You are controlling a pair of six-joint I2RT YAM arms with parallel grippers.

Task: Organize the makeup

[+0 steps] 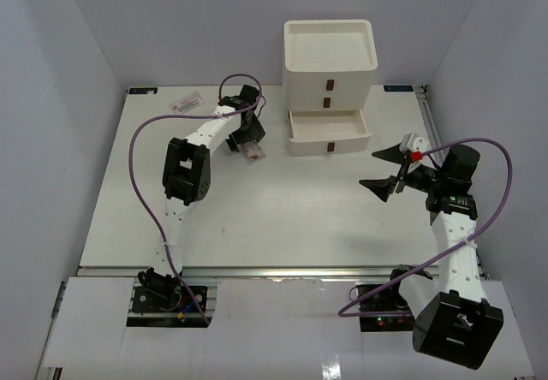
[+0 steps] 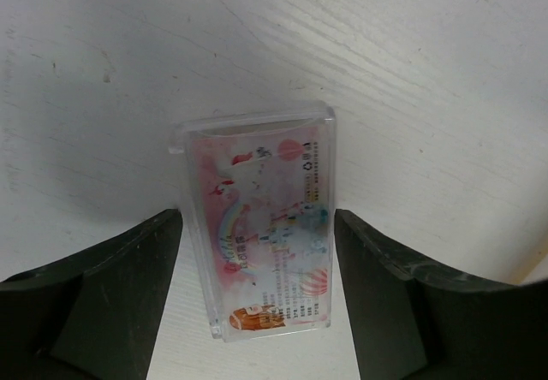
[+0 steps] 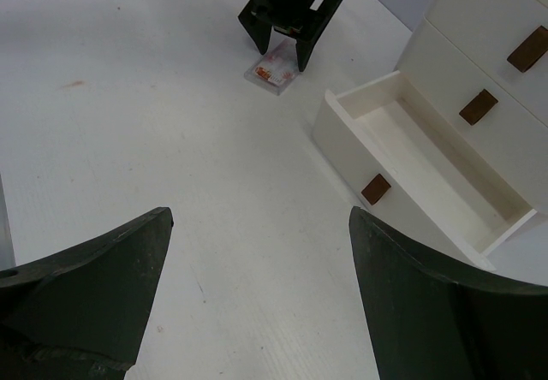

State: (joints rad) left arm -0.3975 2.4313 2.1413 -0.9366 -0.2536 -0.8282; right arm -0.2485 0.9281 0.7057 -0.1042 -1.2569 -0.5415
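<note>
A flat clear pink-red packet point(image 1: 254, 151) lies on the white table left of the drawer box. My left gripper point(image 1: 248, 140) is low over it and open. In the left wrist view the packet point(image 2: 261, 234) lies between the two fingers point(image 2: 111, 294), with a narrow gap on each side. It also shows in the right wrist view point(image 3: 272, 74), under the left gripper point(image 3: 289, 29). A second packet point(image 1: 186, 103) lies at the back left. My right gripper point(image 1: 383, 169) is open and empty above the table point(image 3: 259, 217). Sponges, tube and bottle are out of view.
The white three-drawer box point(image 1: 329, 63) stands at the back with its bottom drawer point(image 1: 328, 127) pulled open and looking empty; it also shows in the right wrist view point(image 3: 428, 157). Grey walls enclose the table on three sides.
</note>
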